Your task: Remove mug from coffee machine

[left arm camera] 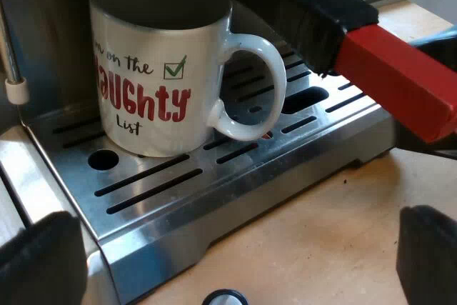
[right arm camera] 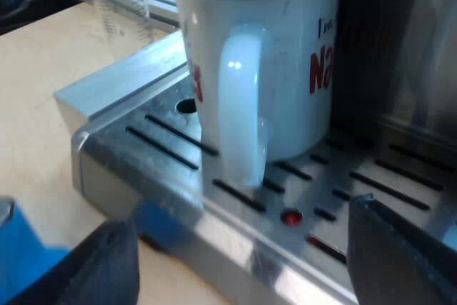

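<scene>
Left wrist view first: the left pincer (left arm camera: 235, 255) is spread really wide and holds nothing, coming in low by the front edge of the drip tray (left arm camera: 178, 205). The mug (left arm camera: 161, 69) stands upright on that tray, inside the espresso machine (left arm camera: 43, 33). The holder's dark handle with its red end (left arm camera: 396, 80) sticks out just beside the mug's loop, a bit higher.

Right wrist view: the right pincer (right arm camera: 253, 255) is wide open and empty too. It's aimed low at the mug's loop (right arm camera: 239, 105), near it but not touching. A measuring glass (right arm camera: 121, 5) stands on the desk (right arm camera: 43, 105) beyond the mug.
</scene>
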Robot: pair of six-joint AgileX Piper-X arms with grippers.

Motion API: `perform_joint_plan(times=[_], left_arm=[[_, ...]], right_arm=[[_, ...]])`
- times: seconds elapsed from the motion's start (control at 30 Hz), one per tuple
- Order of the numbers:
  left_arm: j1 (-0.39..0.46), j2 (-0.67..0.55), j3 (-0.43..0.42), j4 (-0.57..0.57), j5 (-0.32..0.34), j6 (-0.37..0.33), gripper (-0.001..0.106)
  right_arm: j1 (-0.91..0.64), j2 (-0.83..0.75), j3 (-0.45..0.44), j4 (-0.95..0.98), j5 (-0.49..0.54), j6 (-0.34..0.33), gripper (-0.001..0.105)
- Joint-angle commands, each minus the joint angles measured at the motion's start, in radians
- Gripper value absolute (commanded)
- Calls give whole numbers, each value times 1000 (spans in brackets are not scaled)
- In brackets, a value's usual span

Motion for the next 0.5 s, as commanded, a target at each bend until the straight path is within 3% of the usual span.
perform_joint_plan(times=[0.03, 0.5], left_arm=[[-5, -3, -6, -25, -3, -11, 89], [-5, -3, -6, -25, -3, -11, 89]], right_arm=[[3, 34, -46, -26, 0, 15, 63], [3, 195, -169, -50, 20, 24, 63]])
